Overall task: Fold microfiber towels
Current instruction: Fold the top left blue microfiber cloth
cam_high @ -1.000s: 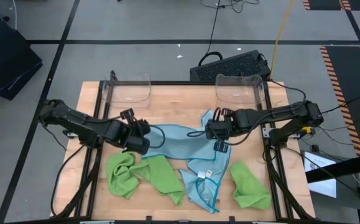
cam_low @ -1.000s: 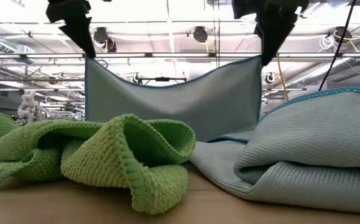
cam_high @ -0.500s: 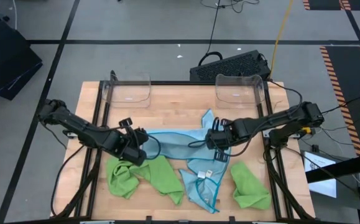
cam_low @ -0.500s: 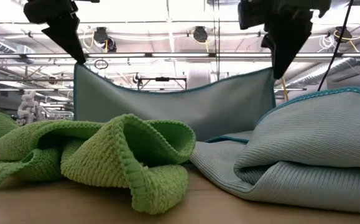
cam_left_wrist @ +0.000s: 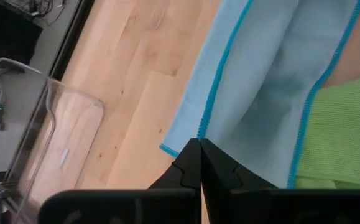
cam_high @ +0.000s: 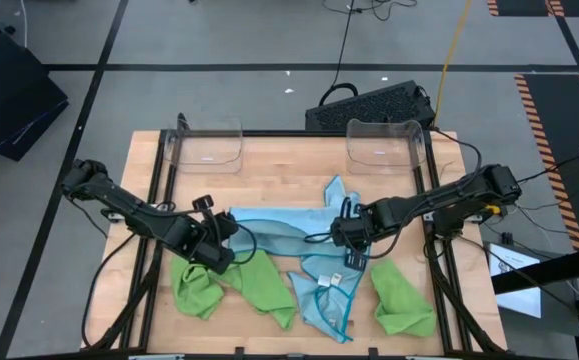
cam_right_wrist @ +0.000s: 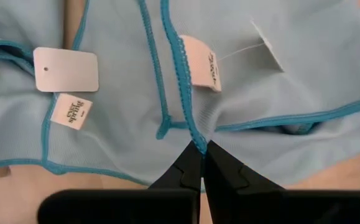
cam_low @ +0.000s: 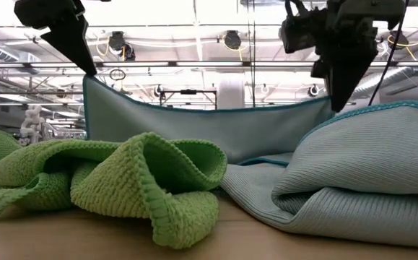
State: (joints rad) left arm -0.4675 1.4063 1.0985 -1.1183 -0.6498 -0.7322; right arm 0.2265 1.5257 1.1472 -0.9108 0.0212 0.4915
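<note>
Two corners pinched, one light blue towel [cam_high: 279, 232] stretched between them over the middle of the bench [cam_high: 289, 165], its lower part draping onto the wood. Left gripper [cam_left_wrist: 199, 163] is clamped on the teal hem at one corner, right gripper [cam_right_wrist: 202, 163] clamped on the hem at the other, and the low view shows the top edge sagging a little between them.

Beneath and toward the front edge lies a second blue towel [cam_high: 327, 290], tags showing, partly under the hanging one. Lime green towels sit at the front: a bunched one [cam_high: 197, 285] toward the front left corner, another [cam_high: 264, 285] beside it, and a folded one [cam_high: 401, 300] toward the front right corner. Two clear bins [cam_high: 207, 143] stand along the back edge.

Risks, as I judge it: both grips are right on the hem, so a tug apart could slip a corner free. The trailing cloth could also drag the towel below, or snag the green heap, skewing the fold.
</note>
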